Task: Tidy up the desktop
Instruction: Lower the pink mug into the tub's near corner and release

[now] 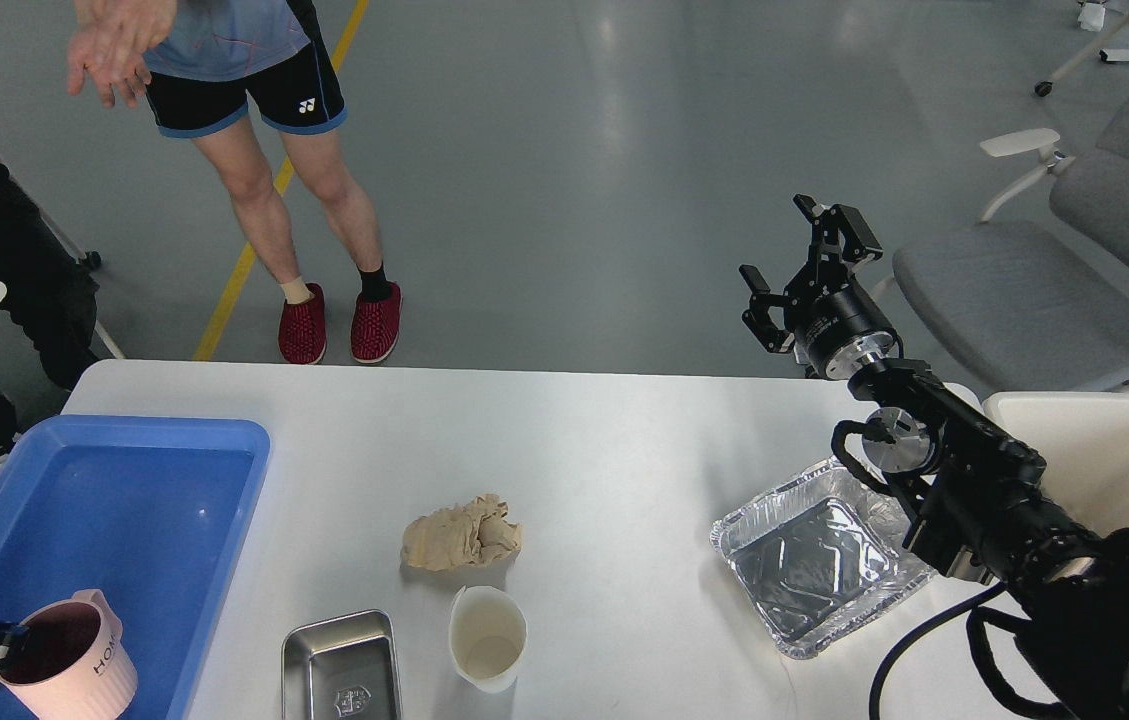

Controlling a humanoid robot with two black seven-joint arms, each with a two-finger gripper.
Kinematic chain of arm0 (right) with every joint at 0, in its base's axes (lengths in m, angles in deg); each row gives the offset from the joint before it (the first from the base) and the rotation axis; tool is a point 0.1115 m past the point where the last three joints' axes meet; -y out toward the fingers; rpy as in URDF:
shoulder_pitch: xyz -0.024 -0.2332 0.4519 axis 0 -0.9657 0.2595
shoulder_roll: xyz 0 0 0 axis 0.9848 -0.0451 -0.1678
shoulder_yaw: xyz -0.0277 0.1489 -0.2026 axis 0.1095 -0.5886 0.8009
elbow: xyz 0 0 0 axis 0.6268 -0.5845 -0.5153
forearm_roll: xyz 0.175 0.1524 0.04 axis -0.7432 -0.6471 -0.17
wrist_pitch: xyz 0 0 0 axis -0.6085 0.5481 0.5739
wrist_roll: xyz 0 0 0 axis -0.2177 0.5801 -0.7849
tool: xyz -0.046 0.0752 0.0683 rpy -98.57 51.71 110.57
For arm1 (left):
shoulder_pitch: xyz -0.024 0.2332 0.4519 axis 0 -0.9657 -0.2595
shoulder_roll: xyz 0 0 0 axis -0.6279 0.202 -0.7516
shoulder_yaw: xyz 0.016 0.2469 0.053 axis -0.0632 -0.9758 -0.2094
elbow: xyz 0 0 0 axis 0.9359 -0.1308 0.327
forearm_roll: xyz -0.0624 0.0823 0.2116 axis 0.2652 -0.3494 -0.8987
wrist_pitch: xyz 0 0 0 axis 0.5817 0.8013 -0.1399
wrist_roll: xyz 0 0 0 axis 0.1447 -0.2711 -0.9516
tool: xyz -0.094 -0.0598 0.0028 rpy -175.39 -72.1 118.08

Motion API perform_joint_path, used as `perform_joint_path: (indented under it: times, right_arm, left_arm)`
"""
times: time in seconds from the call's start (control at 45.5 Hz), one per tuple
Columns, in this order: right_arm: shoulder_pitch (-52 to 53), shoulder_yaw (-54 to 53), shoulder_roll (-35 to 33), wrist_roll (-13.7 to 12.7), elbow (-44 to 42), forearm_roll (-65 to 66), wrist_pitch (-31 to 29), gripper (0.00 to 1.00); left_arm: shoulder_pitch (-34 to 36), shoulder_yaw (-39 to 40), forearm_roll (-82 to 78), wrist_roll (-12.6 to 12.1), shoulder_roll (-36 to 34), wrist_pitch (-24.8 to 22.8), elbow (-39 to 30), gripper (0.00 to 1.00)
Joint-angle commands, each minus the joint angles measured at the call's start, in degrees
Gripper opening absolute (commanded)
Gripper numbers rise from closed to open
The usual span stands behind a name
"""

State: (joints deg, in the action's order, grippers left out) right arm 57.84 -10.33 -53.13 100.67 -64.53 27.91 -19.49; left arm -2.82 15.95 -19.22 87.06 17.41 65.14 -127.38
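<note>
grey floor is seen behind the white bench (624,450). a pink mug (74,655) is held over the blue tray (224,440) by the left claw (9,645), clenched on its rim. it should be lowered slowly, then let go. the right claw (804,265) is spread wide, holding nothing.

left fingers (9,645) mostly off-frame, pink mug (74,655) cut by bottom edge
</note>
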Motion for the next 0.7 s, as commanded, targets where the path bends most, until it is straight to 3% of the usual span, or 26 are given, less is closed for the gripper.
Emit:
perform_joint_path:
  times: [0.0, 0.286, 0.44, 0.506, 0.682]
  right_arm:
    - [0.0, 0.0, 0.1, 0.0, 0.0, 0.0, 0.0, 1.00]
    - [0.0, 0.0, 0.0, 0.1, 0.0, 0.0, 0.0, 1.00]
    - [0.0, 0.0, -0.1, 0.1, 0.0, 0.0, 0.0, 1.00]
    - [0.0, 0.0, -0.1, 0.1, 0.0, 0.0, 0.0, 1.00]
    - [0.1, 0.0, 0.0, 0.1, 0.0, 0.0, 0.0, 1.00]
  left_arm:
    - [-0.3, -0.1, -0.1, 0.0, 0.0, 0.8, 0.0, 0.01]
    - [-1.4, 0.1, -2.9, -0.4, 0.1, 5.5, -0.1, 0.01]
    - [-1.5, 0.1, -2.8, -0.3, 0.0, 5.8, -0.1, 0.03]
    - [-1.5, 0.2, -2.4, -0.1, 0.0, 5.8, -0.1, 0.11]
    - [-1.5, 0.3, -1.9, 0.8, -0.2, 5.9, -0.3, 0.46]
